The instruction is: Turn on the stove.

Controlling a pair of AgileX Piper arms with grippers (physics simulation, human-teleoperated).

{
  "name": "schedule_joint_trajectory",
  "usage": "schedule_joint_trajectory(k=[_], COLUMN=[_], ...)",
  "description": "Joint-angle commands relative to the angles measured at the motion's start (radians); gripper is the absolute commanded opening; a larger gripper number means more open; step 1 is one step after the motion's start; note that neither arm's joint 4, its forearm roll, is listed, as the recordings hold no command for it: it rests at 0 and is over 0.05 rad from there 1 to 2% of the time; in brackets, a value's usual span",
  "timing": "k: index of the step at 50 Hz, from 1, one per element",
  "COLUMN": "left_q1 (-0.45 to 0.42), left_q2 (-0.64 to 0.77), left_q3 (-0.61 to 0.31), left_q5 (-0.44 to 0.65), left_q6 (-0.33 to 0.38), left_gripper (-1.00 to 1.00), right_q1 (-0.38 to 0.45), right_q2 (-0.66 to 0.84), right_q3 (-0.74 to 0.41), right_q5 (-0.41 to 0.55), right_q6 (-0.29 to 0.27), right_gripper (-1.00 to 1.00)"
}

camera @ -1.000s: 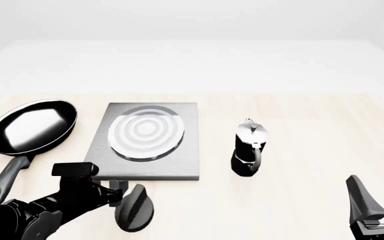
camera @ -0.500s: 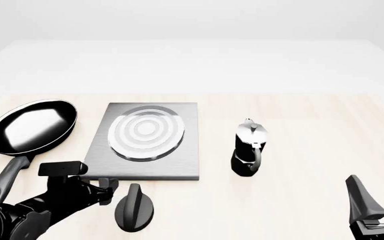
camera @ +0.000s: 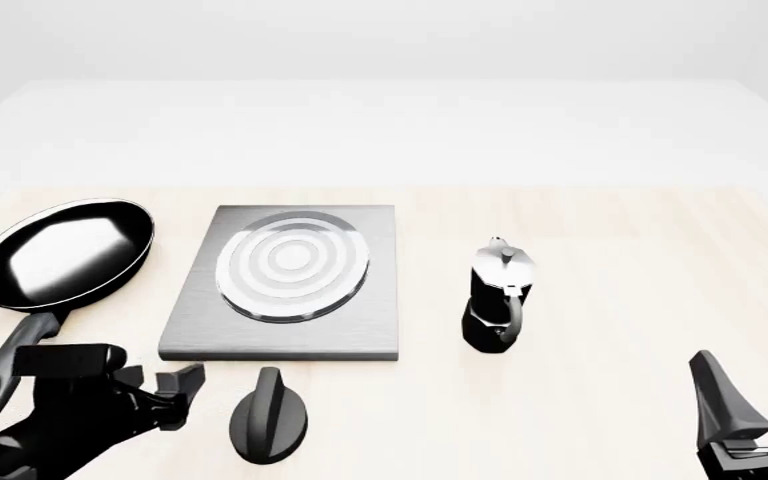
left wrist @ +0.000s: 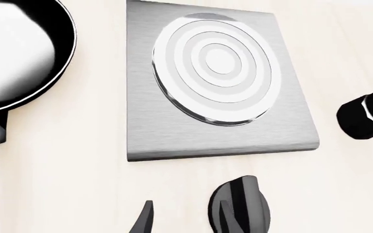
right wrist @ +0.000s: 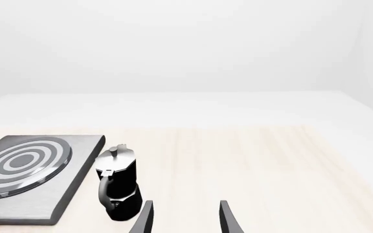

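the stove (camera: 281, 285) lay flat on the tabletop (camera: 624, 300), between the frying pan (camera: 61, 250) and the moka pot (camera: 498, 298). its knob (camera: 268, 415) stood just in front of it. the left gripper (camera: 171, 392) hung beside the knob, fingers open and apart from it. the right gripper (camera: 758, 395) idled, fingers open. the step in hand looked like release; whether the knob needed another turn could not be told.

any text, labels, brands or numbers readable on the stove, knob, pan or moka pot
None: no view shows any readable text.
stove: bare brushed metal and plain burner rings, no marks.
knob: plain black, no dial numbers or signs.
pan: only glare.
moka pot: no brand or label visible.
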Motion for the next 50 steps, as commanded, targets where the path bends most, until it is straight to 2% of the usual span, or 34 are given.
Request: schedule_joint_trajectory(k=[1, 9, 12, 14, 17, 19, 20, 25, 26, 28, 29, 33, 42, 50], left_q1=[0.028, 0.027, 0.036, 0.034, 0.033, 0.037, 0.028, 0.021, 0.021, 0.026, 0.023, 0.057, 0.094, 0.184], left_q2=[-0.247, -0.388, -0.469, -0.502, -0.623, -0.649, -0.682, -0.873, -0.876, -0.955, -0.991, -1.006, -1.006, -1.006], left_q3=[0.033, 0.082, 0.090, 0.096, 0.090, 0.088, 0.087, 0.069, 0.068, 0.065, 0.059, 0.069, 0.086, 0.119], left_q5=[0.137, 0.183, 0.230, 0.250, 0.330, 0.349, 0.374, 0.516, 0.519, 0.581, 0.608, 0.596, 0.567, 0.514], left_q6=[0.021, -0.001, 0.037, 0.037, 0.065, 0.073, 0.048, 0.065, 0.065, 0.094, 0.080, 0.124, 0.114, 0.114], left_gripper=[1.00, 1.00, 1.00, 1.00, 1.00, 1.00, 1.00, 1.00, 1.00, 1.00, 1.00, 1.00, 1.00, 1.00], right_q1=[0.004, 0.006, 0.009, 0.009, 0.011, 0.011, 0.012, 0.010, 0.010, 0.010, 0.010, 0.009, 0.008, 0.009], right_q2=[0.013, 0.020, 0.020, 0.023, 0.029, 0.032, 0.030, 0.021, 0.021, 0.012, 0.009, -0.005, -0.005, 0.008], right_q3=[0.000, 0.000, 0.000, 0.000, 0.000, 0.000, 0.000, 0.000, 0.000, 0.000, 0.000, 0.000, 0.000, 0.000], right_q5=[-0.010, -0.018, -0.017, -0.020, -0.024, -0.026, -0.024, -0.018, -0.018, -0.011, -0.009, 0.002, 0.001, -0.007], right_q6=[-0.013, -0.020, -0.024, -0.024, -0.023, -0.023, -0.023, -0.024, -0.024, -0.026, -0.025, -0.025, -0.023, -0.026], right_gripper=[1.00, 1.00, 1.00, 1.00, 1.00, 1.00, 1.00, 1.00, 1.00, 1.00, 1.00, 1.00, 1.00, 1.00])
